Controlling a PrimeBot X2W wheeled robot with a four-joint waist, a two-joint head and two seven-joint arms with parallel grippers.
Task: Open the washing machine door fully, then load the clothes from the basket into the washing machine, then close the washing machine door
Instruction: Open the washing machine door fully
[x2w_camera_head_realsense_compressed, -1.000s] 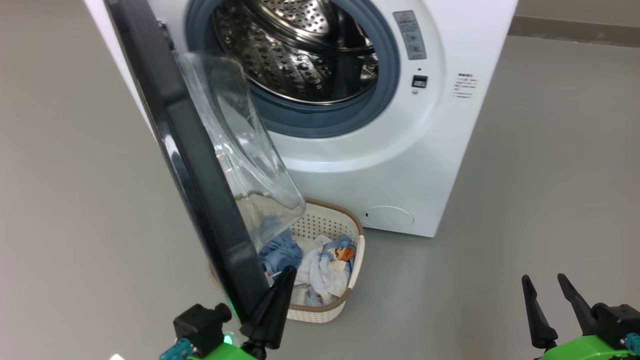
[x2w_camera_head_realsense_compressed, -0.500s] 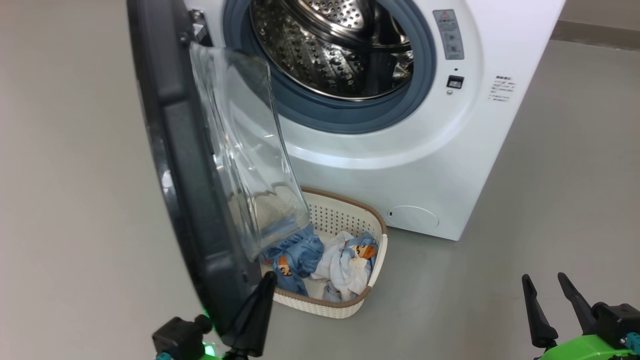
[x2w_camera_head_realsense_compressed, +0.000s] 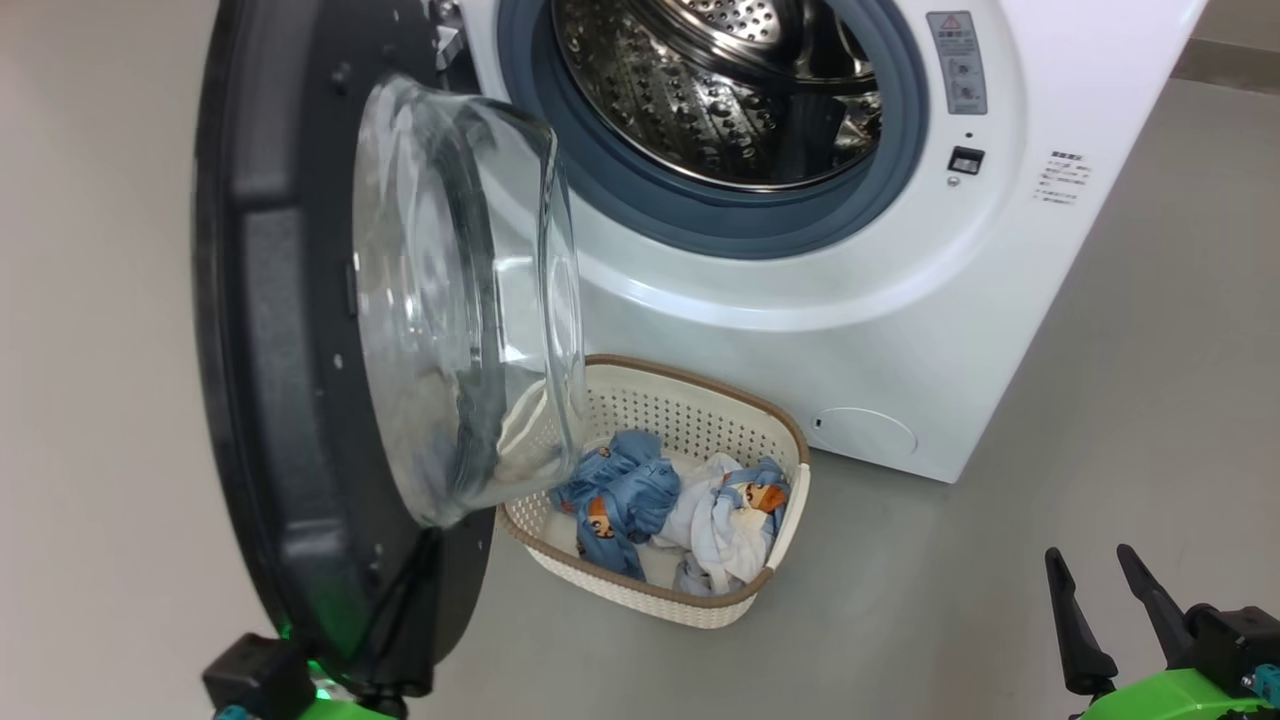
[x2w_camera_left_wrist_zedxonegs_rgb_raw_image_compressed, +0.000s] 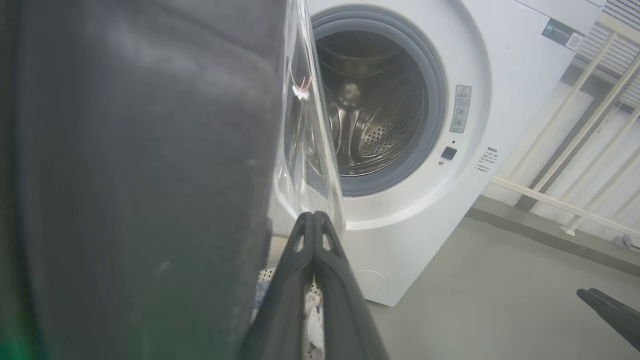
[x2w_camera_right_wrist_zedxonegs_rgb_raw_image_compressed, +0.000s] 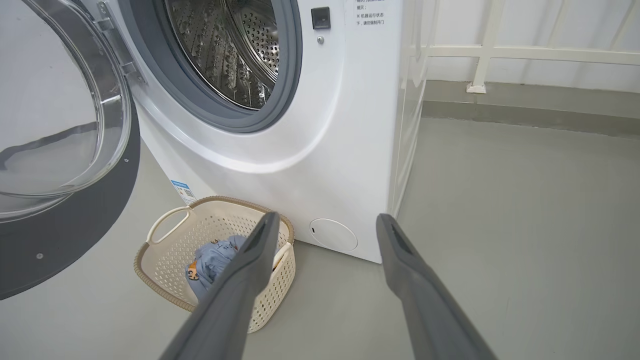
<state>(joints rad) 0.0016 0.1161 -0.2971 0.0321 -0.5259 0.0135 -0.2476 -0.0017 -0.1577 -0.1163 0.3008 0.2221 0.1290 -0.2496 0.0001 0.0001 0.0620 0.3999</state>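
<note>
The white washing machine (x2w_camera_head_realsense_compressed: 900, 330) shows its steel drum (x2w_camera_head_realsense_compressed: 720, 90) behind the grey gasket. The washing machine door (x2w_camera_head_realsense_compressed: 270, 400), a black ring with a clear glass bowl (x2w_camera_head_realsense_compressed: 460, 300), stands swung out to the left. My left gripper (x2w_camera_head_realsense_compressed: 425, 550) is shut with nothing in it, and its fingers lie against the door's inner lower edge. In the left wrist view the shut fingers (x2w_camera_left_wrist_zedxonegs_rgb_raw_image_compressed: 312, 235) point past the door (x2w_camera_left_wrist_zedxonegs_rgb_raw_image_compressed: 150, 175) at the drum. The basket (x2w_camera_head_realsense_compressed: 700, 375) sits on the floor below the opening, with the clothes (x2w_camera_head_realsense_compressed: 650, 500) in it. My right gripper (x2w_camera_head_realsense_compressed: 1110, 600) is open, low right.
Grey floor surrounds the machine (x2w_camera_right_wrist_zedxonegs_rgb_raw_image_compressed: 340, 150). The right wrist view has the basket (x2w_camera_right_wrist_zedxonegs_rgb_raw_image_compressed: 165, 225) with blue clothes (x2w_camera_right_wrist_zedxonegs_rgb_raw_image_compressed: 215, 260) left of my open fingers (x2w_camera_right_wrist_zedxonegs_rgb_raw_image_compressed: 260, 250). A white railing (x2w_camera_right_wrist_zedxonegs_rgb_raw_image_compressed: 500, 50) runs along the wall right of the machine.
The door has swung further open to the left, my shut left gripper moving left with it. The head camera has turned, shifting the whole picture. The right gripper has moved a little, still open.
</note>
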